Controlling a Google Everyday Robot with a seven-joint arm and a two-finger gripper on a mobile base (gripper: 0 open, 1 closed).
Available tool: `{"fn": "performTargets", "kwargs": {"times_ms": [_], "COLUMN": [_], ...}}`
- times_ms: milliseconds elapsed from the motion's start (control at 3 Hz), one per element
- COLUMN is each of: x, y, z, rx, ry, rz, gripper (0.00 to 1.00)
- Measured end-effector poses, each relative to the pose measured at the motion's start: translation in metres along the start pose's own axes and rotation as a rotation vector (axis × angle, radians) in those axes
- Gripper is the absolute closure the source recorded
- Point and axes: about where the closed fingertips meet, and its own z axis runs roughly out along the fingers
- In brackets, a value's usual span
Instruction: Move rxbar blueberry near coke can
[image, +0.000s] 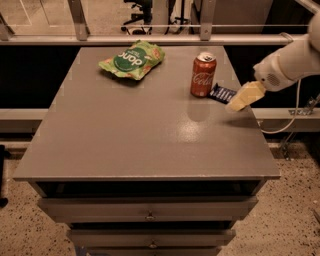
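Note:
The coke can (203, 74), red with white script and a silver top, stands upright at the back right of the grey table (125, 135). The rxbar blueberry (222, 93), a dark navy bar, lies flat on the table just right of the can, almost touching it. My gripper (243, 97), with pale yellow fingers, hangs just right of the bar, apart from it and holding nothing. The white arm (287, 62) reaches in from the right.
A green crinkly snack bag (132, 60) lies at the back left of the table. The table's right edge is just under my gripper. Drawers (150, 215) front the table below. A railing (150, 37) runs behind it.

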Motion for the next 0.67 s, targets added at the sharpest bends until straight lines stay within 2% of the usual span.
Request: {"fn": "performTargets", "kwargs": {"times_ms": [667], "x": [0.056], "y": [-0.001], "z": [-0.108], "rx": [0.040], "ry": [-0.209], "rz": [0.074], "gripper": [0.00]}}
